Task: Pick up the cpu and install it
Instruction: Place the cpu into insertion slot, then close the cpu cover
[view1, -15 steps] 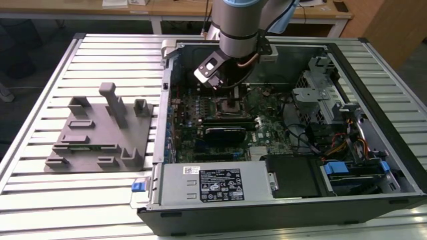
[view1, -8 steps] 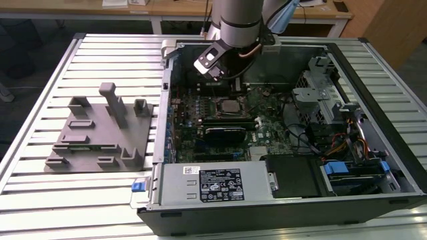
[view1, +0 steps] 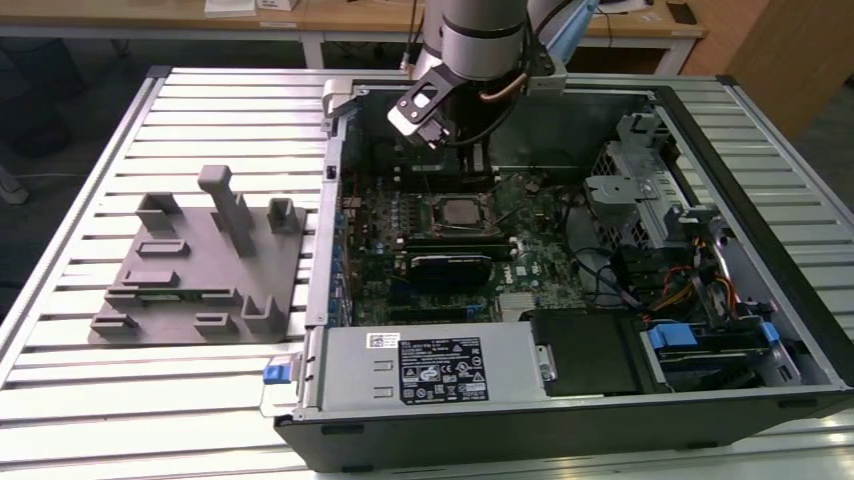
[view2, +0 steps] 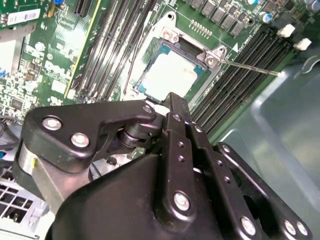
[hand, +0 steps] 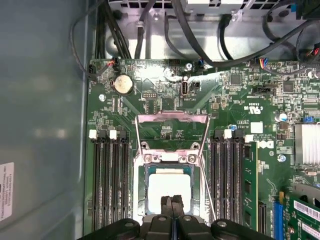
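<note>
The small, flat, square cpu (hand: 170, 182), with its shiny silver-grey metal top, probably handles as light, stiff, slick on top and fragile underneath. Its opposite edges look like the safest hold. It lies flat in the dark metal-framed motherboard socket (hand: 138, 175), glaring pale, between black memory slots. The black gripper (hand: 172, 199) hovers just above it, fingers closed together, gripping nothing.

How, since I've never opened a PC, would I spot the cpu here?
Look inside the open computer case at the green motherboard. Between two banks of long black memory slots sits a metal-framed socket. The cpu is the flat, shiny silver square lying in it, unlike the dark parts around it.
</note>
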